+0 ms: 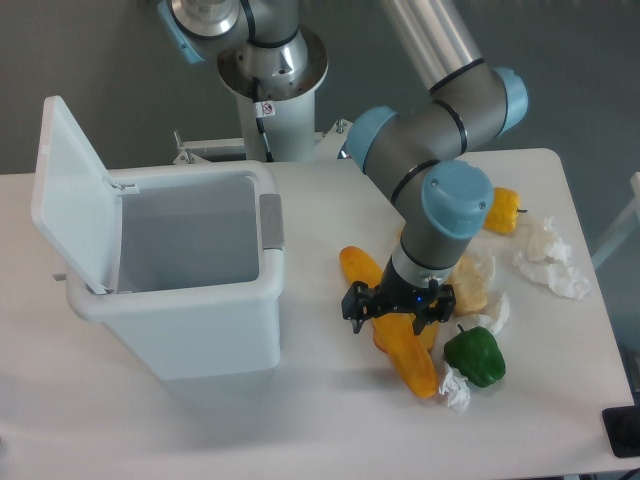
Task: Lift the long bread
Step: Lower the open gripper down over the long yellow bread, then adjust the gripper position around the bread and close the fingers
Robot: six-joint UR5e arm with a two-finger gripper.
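The long bread (408,362) is a slim glossy orange-yellow loaf lying diagonally on the white table, from an upper end (358,265) near the bin down to a lower end by the green pepper. My gripper (399,305) points straight down over the loaf's middle. Its black jaws look spread to either side of the loaf, still above it. The fingertips are in view, and they are not touching the loaf. The loaf appears to rest on the table.
A white bin (180,285) with its lid up stands at the left. A green pepper (475,356), a pale bread piece (470,285), a yellow pepper (503,210) and crumpled white paper (548,258) crowd the right side.
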